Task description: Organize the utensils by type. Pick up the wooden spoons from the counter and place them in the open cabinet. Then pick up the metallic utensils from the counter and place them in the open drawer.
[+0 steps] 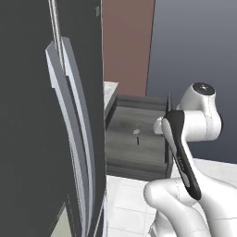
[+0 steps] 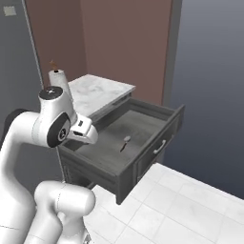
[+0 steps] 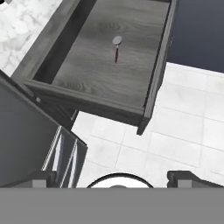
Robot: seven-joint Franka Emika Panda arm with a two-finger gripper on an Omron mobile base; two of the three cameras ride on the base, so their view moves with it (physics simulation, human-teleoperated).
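The open drawer (image 1: pixel 134 157) (image 2: pixel 157 143) (image 3: pixel 154 74) is pulled out below the white marble counter (image 1: pixel 110 90) (image 2: pixel 97 93) (image 3: pixel 17 26). One metallic utensil (image 1: pixel 137 134) (image 2: pixel 125 142) (image 3: pixel 116 47), with a round silver head and a dark handle, lies on the drawer's grey floor. My gripper (image 3: pixel 113 179) hangs above and in front of the drawer, looking down into it. Its fingertips (image 3: pixel 41 178) stand wide apart, open, with nothing between them. The wooden spoons and the open cabinet are out of view.
A tall dark door (image 1: pixel 41 115) (image 3: pixel 26 144) with long grey handles (image 1: pixel 69 129) (image 3: pixel 65 153) stands close on the drawer's left. A white cylinder (image 2: pixel 57 78) stands at the back of the counter. White floor tiles (image 2: pixel 181 205) (image 3: pixel 188 118) lie in front of the drawer.
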